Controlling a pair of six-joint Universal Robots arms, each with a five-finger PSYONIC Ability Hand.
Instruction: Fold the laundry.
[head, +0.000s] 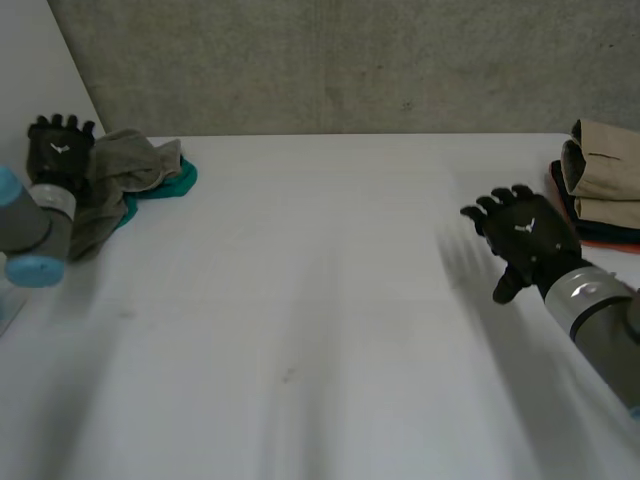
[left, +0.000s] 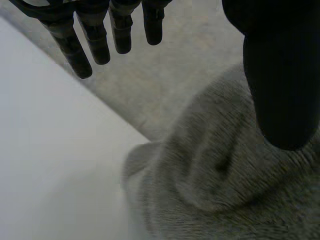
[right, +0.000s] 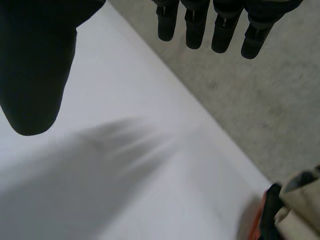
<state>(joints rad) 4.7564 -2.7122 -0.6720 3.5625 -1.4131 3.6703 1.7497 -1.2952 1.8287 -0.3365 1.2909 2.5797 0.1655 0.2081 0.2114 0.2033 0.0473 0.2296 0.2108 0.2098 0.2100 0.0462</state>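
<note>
A crumpled grey-green cloth (head: 125, 170) lies at the table's far left, on top of a teal cloth (head: 172, 185). My left hand (head: 58, 150) hovers over the grey cloth's left part, open, fingers (left: 95, 40) straight and its thumb (left: 282, 85) above the grey fabric (left: 220, 185), holding nothing. My right hand (head: 525, 235) floats open above the bare table at the right, fingers (right: 200, 27) spread and nothing between them and the thumb (right: 35, 75).
A stack of folded clothes (head: 605, 175), tan on top with dark and orange layers beneath, sits at the table's far right edge; its corner (right: 295, 205) lies beyond my right hand. A grey wall (head: 350, 60) backs the white table (head: 300, 330).
</note>
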